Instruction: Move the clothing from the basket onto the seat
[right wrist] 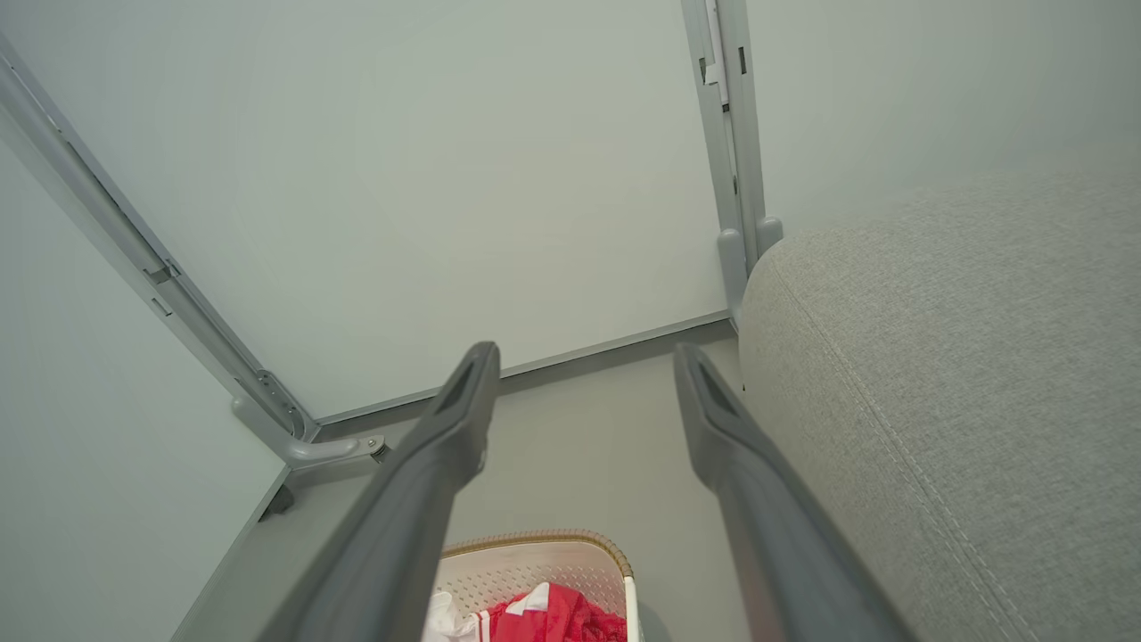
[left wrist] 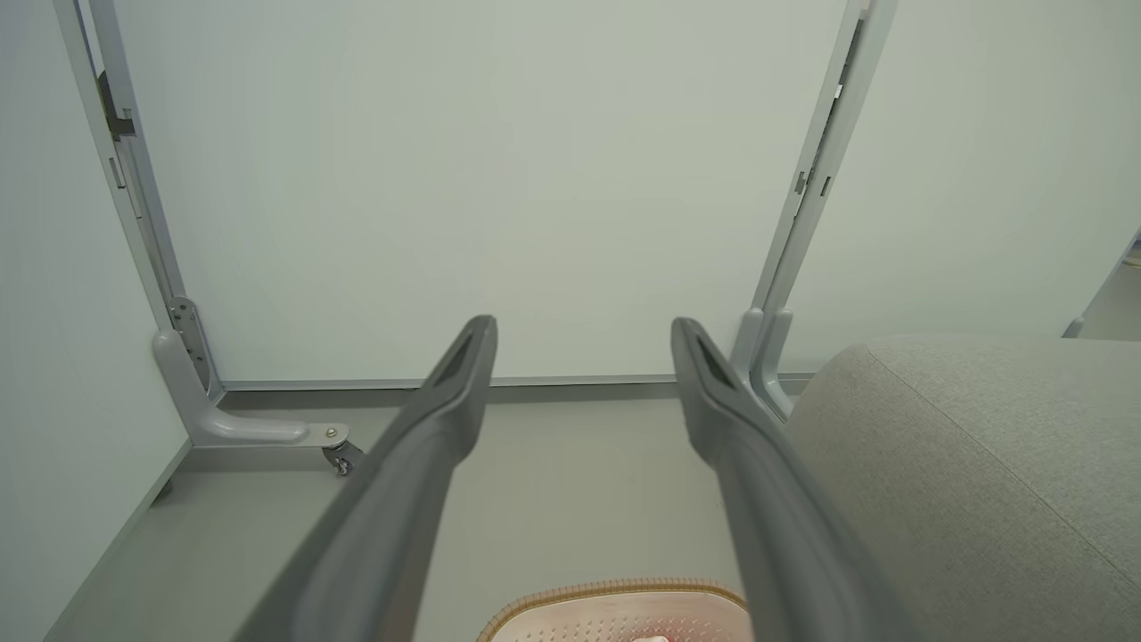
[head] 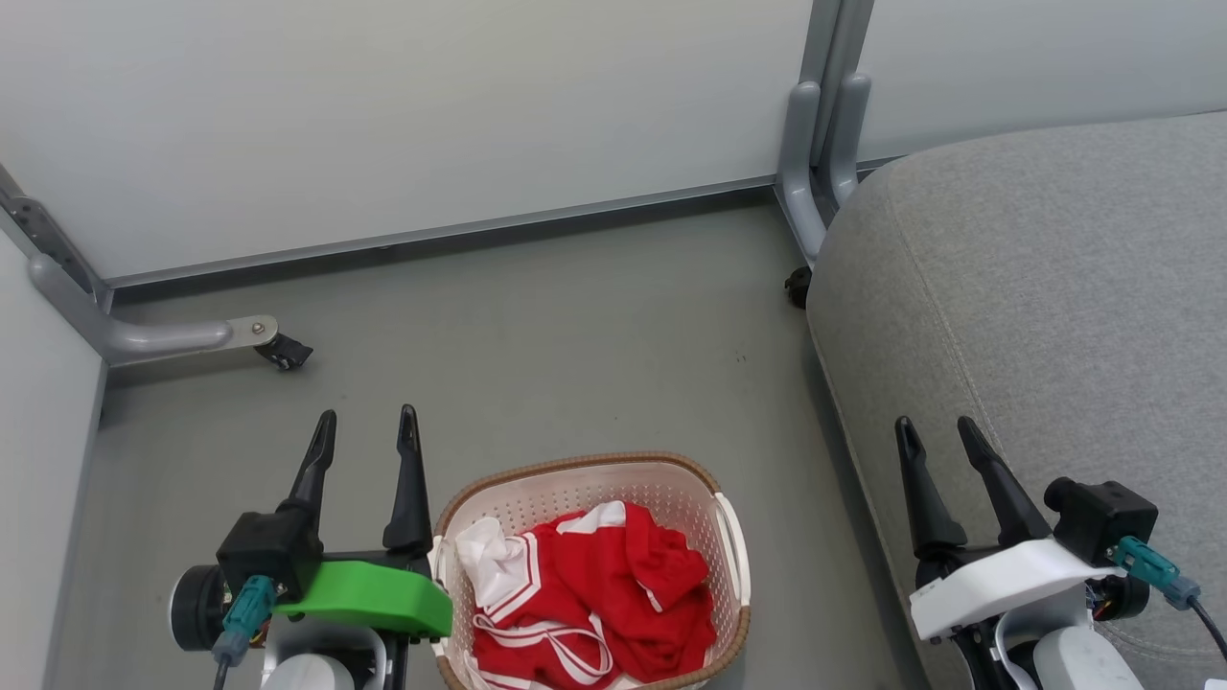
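The cream perforated basket (head: 585,479) with a brown rim stands on the grey floor at the bottom centre, and red-and-white clothing (head: 594,594) lies crumpled inside it. Its far rim also peeks into the left wrist view, basket (left wrist: 615,593), and in the right wrist view the basket (right wrist: 535,557) shows the clothing (right wrist: 553,620). The light-grey seat (head: 1045,316) fills the right side. My left gripper (head: 369,426) hangs open just left of the basket, nothing between its fingers. My right gripper (head: 935,431) is open over the seat's left edge.
Pale partition walls close off the back and the left. Their grey metal feet with castors (head: 278,353) stand at the left, and a second post foot (head: 805,192) sits beside the seat's far corner. Bare grey floor (head: 575,335) lies between basket and wall.
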